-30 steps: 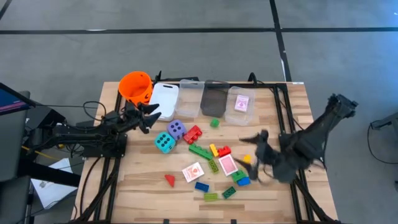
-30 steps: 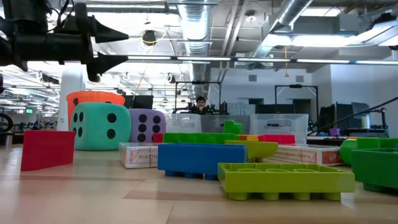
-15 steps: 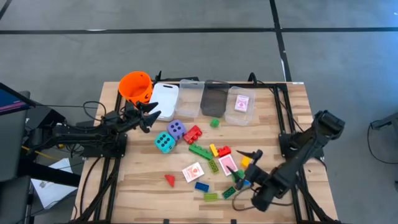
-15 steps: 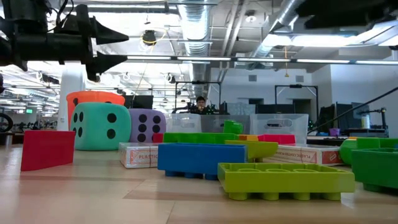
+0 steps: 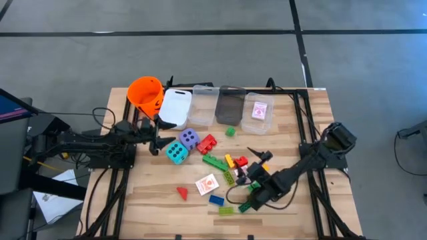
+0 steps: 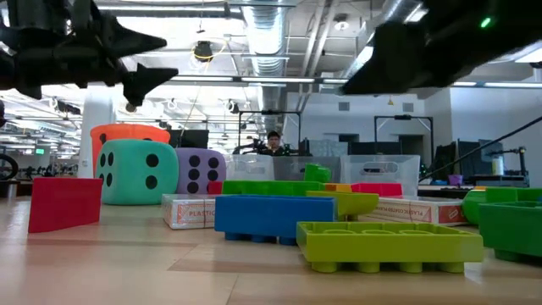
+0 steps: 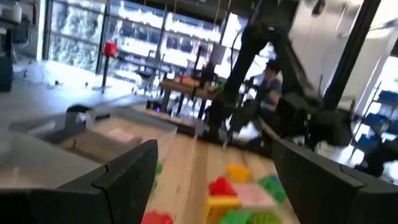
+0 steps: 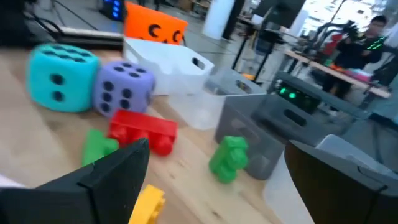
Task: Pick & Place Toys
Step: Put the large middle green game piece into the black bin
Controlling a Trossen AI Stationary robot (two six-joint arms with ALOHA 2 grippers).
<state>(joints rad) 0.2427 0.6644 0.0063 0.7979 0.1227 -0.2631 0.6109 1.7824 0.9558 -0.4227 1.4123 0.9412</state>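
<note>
From above, the left pincer (image 5: 162,135) hangs open and empty at the desk's (image 5: 313,113) left side, between the orange bucket (image 5: 145,93) and the teal die (image 5: 176,153), with the purple die (image 5: 189,139) just beside that die. The right pincer (image 5: 253,162) is spread wide and empty over the brick cluster, near the red brick (image 5: 241,161) and a playing card (image 5: 207,184); the red wedge (image 5: 181,193) lies near the front edge. In the low view, a blue brick (image 6: 273,217) and a lime brick (image 6: 385,246) lie in front. The left wrist view is blurred. In the right wrist view, a green brick (image 8: 227,158) stands beside the grey bin (image 8: 273,124).
</note>
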